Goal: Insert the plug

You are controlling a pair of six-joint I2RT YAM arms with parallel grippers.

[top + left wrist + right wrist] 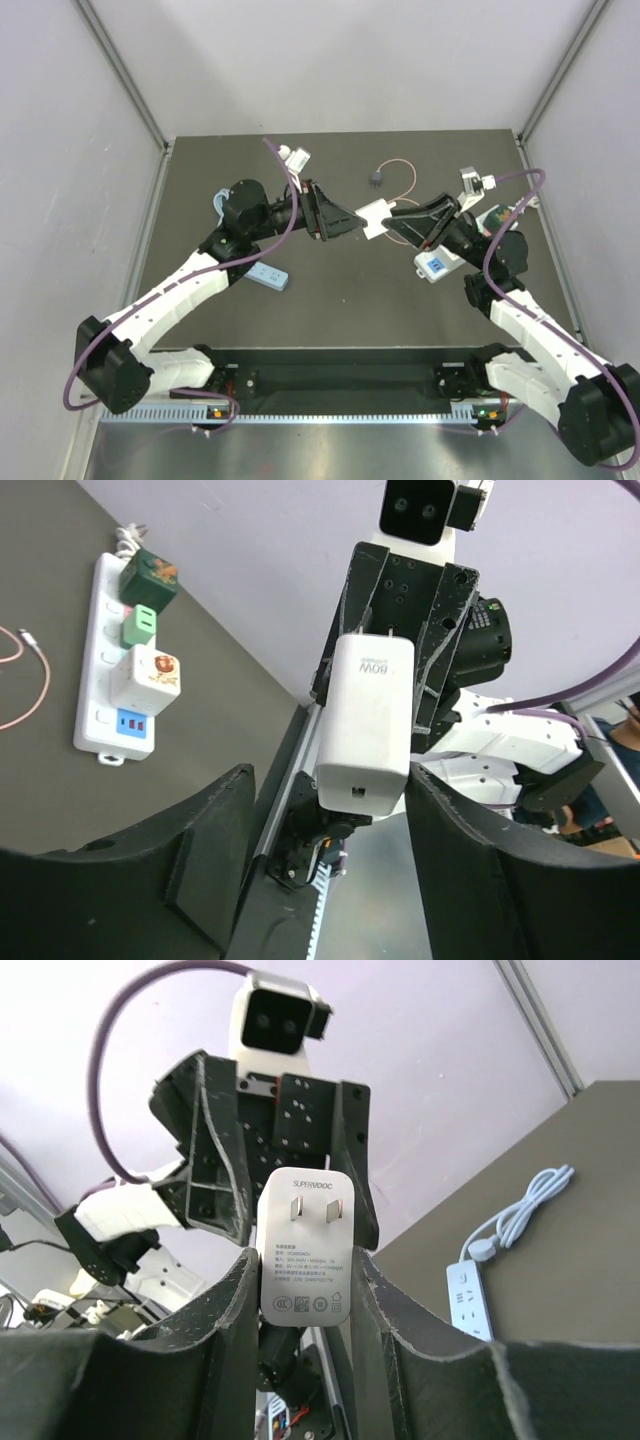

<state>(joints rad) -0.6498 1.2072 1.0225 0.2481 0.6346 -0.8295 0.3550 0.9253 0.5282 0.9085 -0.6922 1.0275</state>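
Note:
The dark grey plug head [376,178] lies on the far middle of the table, its thin pink cable [403,181] looped beside it. Part of the pink cable [38,685] shows in the left wrist view. Neither gripper touches it. My right gripper [305,1260] is shut on a white cube-shaped adapter [305,1250], prongs pointing back towards the gripper's palm, and holds it above the table [377,217]. My left gripper [330,790] is open, facing the right one, with the adapter [365,725] between its spread fingers, close to the right finger.
A white power strip [103,685] [437,264] holding green, dark and white adapters lies under the right arm. A second white strip [270,276] with a light-blue cable [522,1203] lies on the left. Grey walls enclose the table.

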